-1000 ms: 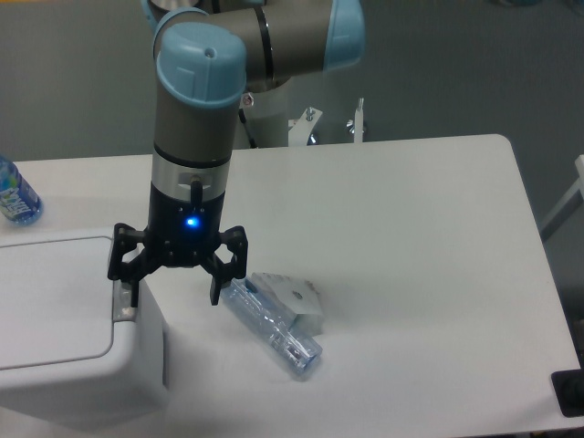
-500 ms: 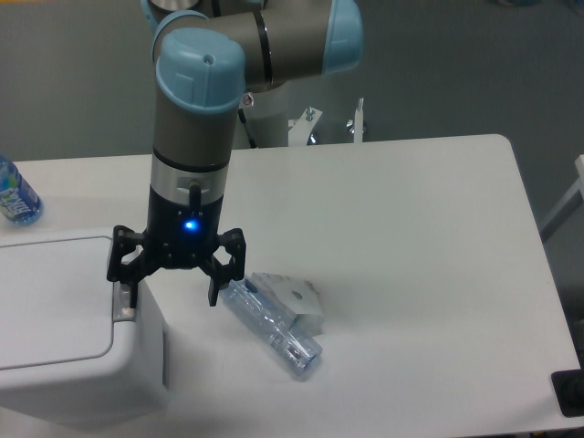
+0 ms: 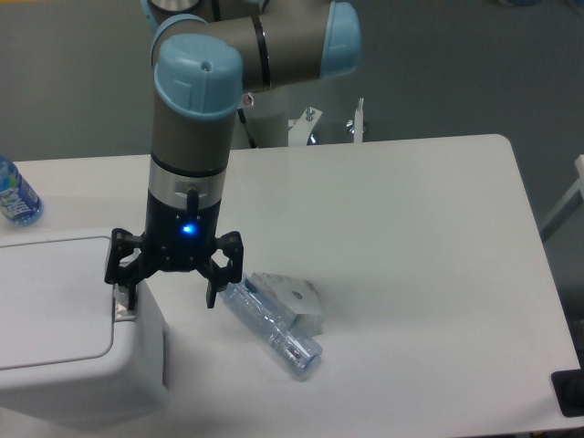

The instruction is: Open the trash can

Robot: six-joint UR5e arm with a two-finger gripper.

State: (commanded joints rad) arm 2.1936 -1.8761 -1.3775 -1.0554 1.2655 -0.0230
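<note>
Fixed camera: the end effector (image 3: 172, 300) is seen pointing down at a tilt with its two black fingers spread wide and nothing held between them. The left fingertip (image 3: 128, 297) is placed over the light grey latch button (image 3: 124, 307) at the right edge of the trash can (image 3: 82, 356); whether it touches the button cannot be told. The right fingertip (image 3: 213, 294) hangs past the can's right side, above the table (image 3: 411, 237). A blue light is lit on the wrist just above the fingers. The trash can, a large white bin with rounded corners, is set at the near left corner of the table, and its flat lid panel (image 3: 50, 301) is seen lying shut. A clear plastic bottle (image 3: 270, 328) is laid on its side just right of the can, resting against a small white-grey carton (image 3: 294, 297). A second bottle with a blue label (image 3: 15, 195) is partly cut off at the far left edge.
</note>
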